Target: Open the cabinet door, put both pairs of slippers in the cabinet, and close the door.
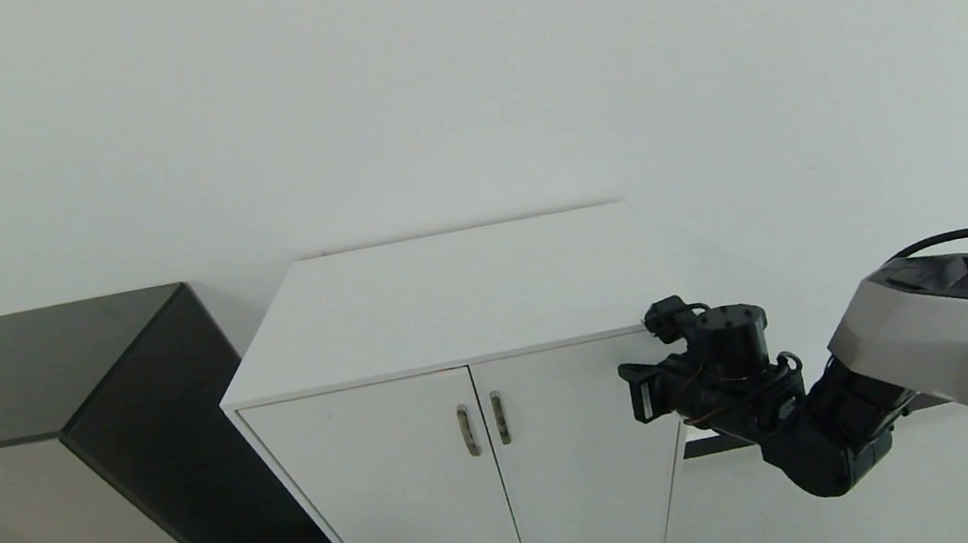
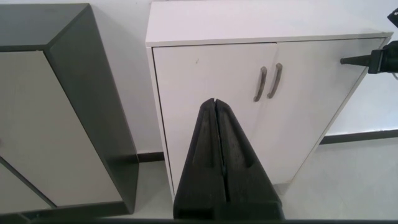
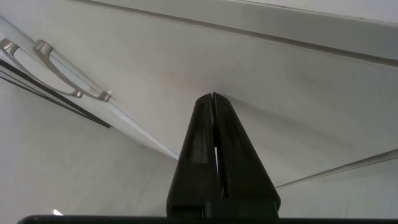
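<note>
One white cabinet [image 1: 451, 304] stands against the wall [image 1: 457, 76]. Its two doors, the left door [image 1: 383, 494] and the right door [image 1: 587, 465], are both shut and meet at the middle of the front. There are two metal handles, one per door: the left handle [image 1: 467, 430] and the right handle [image 1: 500, 418] hang upright, just beside each other on either side of the centre seam. One dark cabinet [image 1: 34, 373] with a pale front stands just beside the white cabinet, on its left.

The right gripper [image 1: 637, 382] is at the upper outer corner of the cabinet's right door, its arm bent in from the cabinet's right side and its tips aimed across the door face toward the handles. Its fingers [image 3: 202, 124] are clenched together on nothing. I cannot tell whether they touch the door.

The left gripper [image 2: 214, 102] is held back from the cabinet and aimed at the left door, below the handles. Its fingers [image 2: 205, 130] are pressed shut and empty.
</note>
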You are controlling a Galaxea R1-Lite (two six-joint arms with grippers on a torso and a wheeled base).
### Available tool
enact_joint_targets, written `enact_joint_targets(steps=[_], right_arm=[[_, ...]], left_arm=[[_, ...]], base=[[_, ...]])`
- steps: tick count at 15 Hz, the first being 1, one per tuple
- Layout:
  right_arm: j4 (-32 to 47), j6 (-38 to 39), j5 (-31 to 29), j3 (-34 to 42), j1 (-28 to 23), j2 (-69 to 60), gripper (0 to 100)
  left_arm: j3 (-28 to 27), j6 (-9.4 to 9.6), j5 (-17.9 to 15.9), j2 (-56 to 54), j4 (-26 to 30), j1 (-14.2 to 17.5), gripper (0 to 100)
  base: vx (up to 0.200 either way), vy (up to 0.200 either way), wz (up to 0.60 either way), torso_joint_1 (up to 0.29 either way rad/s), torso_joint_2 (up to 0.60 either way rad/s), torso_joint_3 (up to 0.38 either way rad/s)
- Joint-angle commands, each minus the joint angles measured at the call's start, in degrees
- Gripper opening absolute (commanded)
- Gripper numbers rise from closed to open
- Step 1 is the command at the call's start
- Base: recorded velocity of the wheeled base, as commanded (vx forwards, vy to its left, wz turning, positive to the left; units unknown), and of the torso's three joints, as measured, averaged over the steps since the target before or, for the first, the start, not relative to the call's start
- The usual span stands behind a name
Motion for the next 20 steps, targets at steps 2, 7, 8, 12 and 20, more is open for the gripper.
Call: enact_joint_targets(steps=[2, 7, 8, 12, 20], right_arm=[[-0.02, 0.01, 0.04, 0.07, 0.02, 0.08, 0], [-1.25, 0.01, 0.04, 1.21, 0.02, -0.71, 0], [-3.1, -0.08, -0.05, 2.62, 0.19, -1.15, 0], [-4.85, -0.08, -0.14, 8.77, 1.69, -8.01, 0], [-9.86, 0.01, -8.93, 36.37, 0.81, -28.92, 0]], left_arm=[[0.0, -0.02, 0.05, -0.01, -0.01, 0.01, 0], [0.0, -0.02, 0.05, -0.01, -0.01, 0.01, 0], [0.0, -0.02, 0.05, -0.01, -0.01, 0.01, 0], [0.0, 0.07, -0.04, -0.01, -0.01, 0.01, 0], [0.0, 0.16, -0.04, -0.01, -0.01, 0.01, 0]], base=[[0.0, 0.0, 0.0, 0.0, 0.0, 0.0], [0.0, 0.0, 0.0, 0.0, 0.0, 0.0], [0.0, 0.0, 0.0, 0.0, 0.0, 0.0], [0.0, 0.0, 0.0, 0.0, 0.0, 0.0], [0.0, 0.0, 0.0, 0.0, 0.0, 0.0]])
